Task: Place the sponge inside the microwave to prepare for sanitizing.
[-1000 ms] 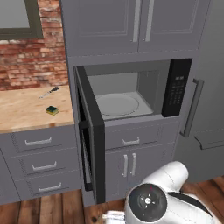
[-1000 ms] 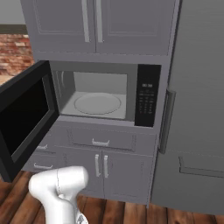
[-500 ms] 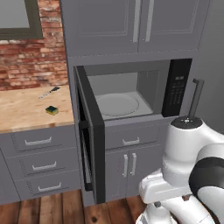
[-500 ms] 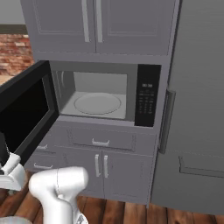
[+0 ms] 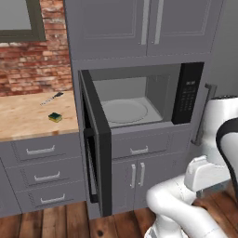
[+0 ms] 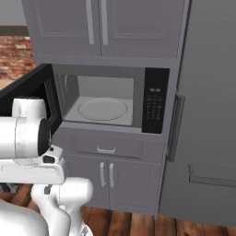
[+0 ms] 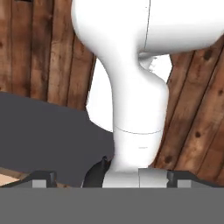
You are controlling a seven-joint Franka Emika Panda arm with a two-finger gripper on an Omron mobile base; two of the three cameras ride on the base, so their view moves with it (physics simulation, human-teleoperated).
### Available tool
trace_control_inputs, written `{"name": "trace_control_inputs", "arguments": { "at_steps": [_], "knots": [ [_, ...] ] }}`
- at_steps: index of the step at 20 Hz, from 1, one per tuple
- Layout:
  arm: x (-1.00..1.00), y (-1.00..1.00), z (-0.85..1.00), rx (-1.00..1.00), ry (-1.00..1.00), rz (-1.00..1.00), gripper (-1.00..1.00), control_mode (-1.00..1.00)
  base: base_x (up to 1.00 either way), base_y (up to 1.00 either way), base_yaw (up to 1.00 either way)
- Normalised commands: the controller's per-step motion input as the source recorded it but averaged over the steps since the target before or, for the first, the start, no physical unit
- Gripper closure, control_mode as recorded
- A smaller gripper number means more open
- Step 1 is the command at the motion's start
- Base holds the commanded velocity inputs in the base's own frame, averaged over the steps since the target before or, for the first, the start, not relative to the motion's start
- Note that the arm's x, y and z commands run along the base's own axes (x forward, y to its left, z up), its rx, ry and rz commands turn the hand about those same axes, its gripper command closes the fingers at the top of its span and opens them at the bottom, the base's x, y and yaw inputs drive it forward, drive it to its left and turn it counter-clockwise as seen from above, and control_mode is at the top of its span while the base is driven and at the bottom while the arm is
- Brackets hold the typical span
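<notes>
Left base view shows the sponge [image 5: 55, 116] lying on the wooden counter [image 5: 23, 121], left of the microwave [image 5: 139, 100], whose door [image 5: 95, 144] stands swung open. I judge the sponge light, soft and squashy, best pinched across its short sides, low on the yellow body. My gripper [image 7: 109, 177] is spread wide, holding and touching nothing, pointed down at the floor.

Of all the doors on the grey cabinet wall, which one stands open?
Only the microwave door stands open, swung out to the left so the white turntable shows. The cupboard doors above and below are shut.
</notes>
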Motion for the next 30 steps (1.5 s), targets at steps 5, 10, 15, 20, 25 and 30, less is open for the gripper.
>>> {"name": "trace_control_inputs", "arguments": {
  "at_steps": [5, 10, 15, 20, 25, 30],
  "knots": [
    [0.07, -0.18, 0.06, -0.01, -0.02, 0.02, -1.0, -1.0, 0.0, 0.0, 0.0],
    [0.41, -0.02, -0.02, 0.02, -0.18, 0.0, -1.0, -1.0, 0.0, 0.0, 0.0],
    [1.0, -0.09, 0.0, 0.01, -0.03, 0.1, -1.0, -1.0, 0.0, 0.0, 0.0],
    [0.65, -0.14, 0.0, 0.0, 0.02, 0.08, -1.0, -1.0, 0.0, 0.0, 0.0],
    [0.26, 0.0, -0.38, 0.0, -0.09, 0.01, -1.0, -1.0, 0.0, 0.0, 0.0],
    [0.07, -0.02, -0.51, 0.0, -0.12, 0.01, -1.0, -1.0, 0.0, 0.0, 0.0]
  ]
}}
